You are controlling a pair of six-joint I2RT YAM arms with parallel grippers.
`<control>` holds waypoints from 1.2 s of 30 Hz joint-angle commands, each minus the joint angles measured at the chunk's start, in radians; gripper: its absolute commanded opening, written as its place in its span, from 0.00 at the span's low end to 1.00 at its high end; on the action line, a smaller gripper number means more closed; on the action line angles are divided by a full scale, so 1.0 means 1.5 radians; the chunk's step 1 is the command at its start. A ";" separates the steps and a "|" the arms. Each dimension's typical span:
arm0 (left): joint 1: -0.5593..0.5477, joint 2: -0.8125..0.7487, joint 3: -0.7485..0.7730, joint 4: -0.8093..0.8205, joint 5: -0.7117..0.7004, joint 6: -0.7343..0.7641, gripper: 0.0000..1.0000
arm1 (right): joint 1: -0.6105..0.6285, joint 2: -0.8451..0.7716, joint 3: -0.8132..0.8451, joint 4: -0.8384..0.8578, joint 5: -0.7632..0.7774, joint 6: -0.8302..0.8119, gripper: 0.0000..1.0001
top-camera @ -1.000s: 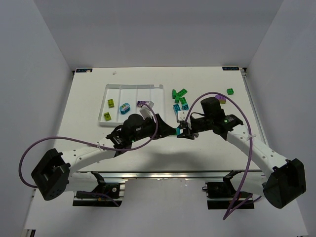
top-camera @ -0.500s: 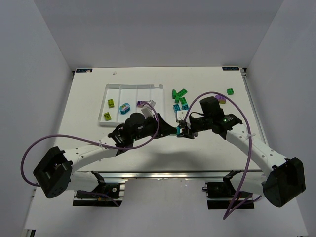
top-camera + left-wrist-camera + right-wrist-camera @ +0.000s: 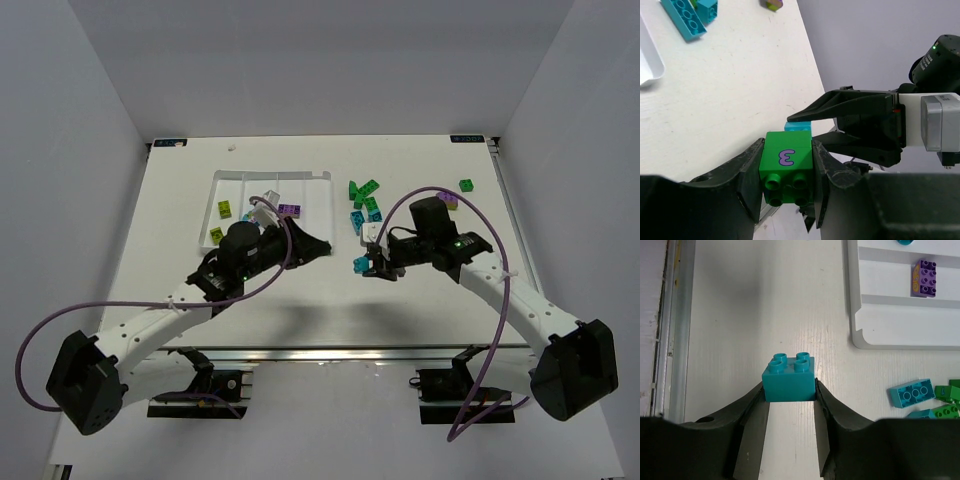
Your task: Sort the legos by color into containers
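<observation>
Left fingers [image 3: 751, 175] clamp a green brick [image 3: 788, 162], my right fingers [image 3: 752, 425] a teal brick [image 3: 789, 379]; held at the tips, either could slip before reaching the tray [image 3: 900, 344].

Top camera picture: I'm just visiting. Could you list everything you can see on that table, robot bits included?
white plastic tray: one, four compartments, left of centre on the white table
yellow-green studded bricks: two, leftmost compartment
teal-blue piece: one, second compartment, mostly hidden
purple brick: one, third compartment
loose green and teal-blue bricks: small pile, right of tray
lone green brick: one, far right
purple-and-yellow piece: one, behind right arm
green brick marked 3: one, in left gripper
teal-blue square brick: one, in right gripper
white-and-black arms: two, near edge
</observation>
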 commanded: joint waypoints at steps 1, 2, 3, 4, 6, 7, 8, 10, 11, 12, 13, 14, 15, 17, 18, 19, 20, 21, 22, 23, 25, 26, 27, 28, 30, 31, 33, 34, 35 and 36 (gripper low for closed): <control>0.016 -0.036 0.000 -0.052 0.005 0.024 0.00 | -0.001 0.004 0.007 0.011 -0.001 0.000 0.04; 0.021 -0.041 0.003 -0.063 -0.003 0.025 0.00 | -0.001 0.008 0.010 0.029 0.007 0.007 0.04; 0.025 -0.048 0.007 -0.097 -0.015 0.027 0.00 | -0.001 0.020 0.013 0.041 0.010 0.029 0.05; 0.028 -0.052 0.021 -0.127 -0.050 0.029 0.00 | 0.000 0.029 0.016 0.057 0.014 0.045 0.05; 0.041 -0.069 0.039 -0.207 -0.090 0.033 0.00 | 0.012 0.066 0.037 0.118 0.050 0.111 0.05; 0.044 -0.074 0.048 -0.233 -0.131 0.036 0.00 | 0.018 0.085 0.049 0.133 0.064 0.133 0.06; 0.047 -0.087 0.065 -0.259 -0.165 0.036 0.00 | 0.032 0.103 0.064 0.146 0.093 0.156 0.06; 0.049 -0.100 0.081 -0.327 -0.211 0.034 0.00 | 0.041 0.168 0.114 0.171 0.103 0.211 0.07; 0.049 -0.107 0.092 -0.343 -0.249 0.033 0.00 | 0.054 0.190 0.132 0.177 0.109 0.228 0.07; 0.050 -0.127 0.095 -0.373 -0.268 0.029 0.00 | 0.064 0.235 0.170 0.190 0.110 0.245 0.07; 0.050 -0.137 0.098 -0.385 -0.283 0.023 0.00 | 0.071 0.258 0.191 0.194 0.109 0.274 0.07; 0.050 -0.148 0.100 -0.394 -0.314 0.019 0.00 | 0.088 0.281 0.215 0.197 0.101 0.287 0.07; 0.050 -0.172 0.104 -0.415 -0.328 0.016 0.00 | 0.097 0.329 0.238 0.199 0.097 0.300 0.07; 0.050 -0.195 0.109 -0.429 -0.347 0.011 0.00 | 0.125 0.376 0.311 0.208 0.091 0.332 0.07; 0.050 -0.207 0.116 -0.444 -0.363 0.011 0.00 | 0.134 0.424 0.337 0.212 0.089 0.341 0.07; 0.050 -0.224 0.123 -0.455 -0.369 0.012 0.00 | 0.142 0.451 0.391 0.212 0.088 0.346 0.08; 0.050 -0.231 0.128 -0.476 -0.375 0.013 0.00 | 0.160 0.500 0.418 0.214 0.097 0.365 0.08; 0.050 -0.238 0.137 -0.484 -0.385 0.013 0.00 | 0.165 0.524 0.445 0.215 0.097 0.372 0.08; 0.050 -0.249 0.141 -0.493 -0.389 0.015 0.00 | 0.174 0.551 0.502 0.215 0.097 0.380 0.08; 0.050 -0.254 0.145 -0.512 -0.391 0.014 0.00 | 0.177 0.602 0.531 0.216 0.104 0.400 0.08; 0.050 -0.266 0.145 -0.523 -0.397 0.004 0.00 | 0.181 0.651 0.590 0.216 0.108 0.421 0.08; 0.050 -0.279 0.143 -0.530 -0.397 0.000 0.00 | 0.182 0.696 0.648 0.212 0.110 0.430 0.10; 0.050 -0.287 0.138 -0.532 -0.397 -0.010 0.00 | 0.183 0.715 0.673 0.212 0.114 0.444 0.11; 0.050 -0.296 0.127 -0.533 -0.397 -0.015 0.00 | 0.187 0.732 0.695 0.213 0.119 0.446 0.12; 0.050 -0.320 0.115 -0.532 -0.395 -0.023 0.00 | 0.193 0.763 0.730 0.219 0.131 0.438 0.20; 0.050 -0.327 0.109 -0.532 -0.395 -0.031 0.00 | 0.198 0.769 0.736 0.220 0.137 0.432 0.22; 0.050 -0.342 0.098 -0.533 -0.394 -0.036 0.00 | 0.201 0.783 0.743 0.223 0.150 0.421 0.35; 0.050 -0.343 0.097 -0.534 -0.396 -0.036 0.00 | 0.201 0.788 0.743 0.225 0.156 0.421 0.39; 0.050 -0.343 0.097 -0.536 -0.396 -0.037 0.00 | 0.200 0.793 0.743 0.226 0.171 0.421 0.49; 0.050 -0.342 0.098 -0.537 -0.397 -0.037 0.00 | 0.200 0.795 0.742 0.226 0.173 0.418 0.53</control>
